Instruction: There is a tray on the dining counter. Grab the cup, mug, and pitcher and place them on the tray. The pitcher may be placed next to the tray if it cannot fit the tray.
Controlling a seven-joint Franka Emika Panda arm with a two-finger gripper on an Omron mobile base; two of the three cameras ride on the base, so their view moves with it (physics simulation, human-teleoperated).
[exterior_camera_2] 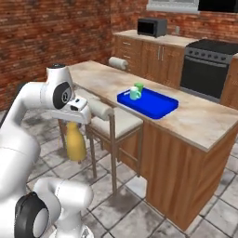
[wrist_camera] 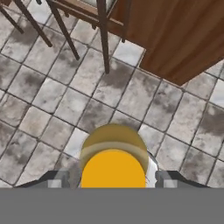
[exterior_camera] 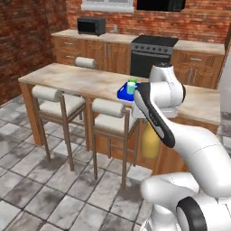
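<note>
hanging pitcher beside stool, above tiled floor.

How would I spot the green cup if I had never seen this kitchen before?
Find the long beige counter with stools along it, then the bright blue tray lying on top. At the tray's far corner stand two small vessels close together: the cup is the bright green one with no handle, while its neighbour, the mug, is paler teal.
</note>
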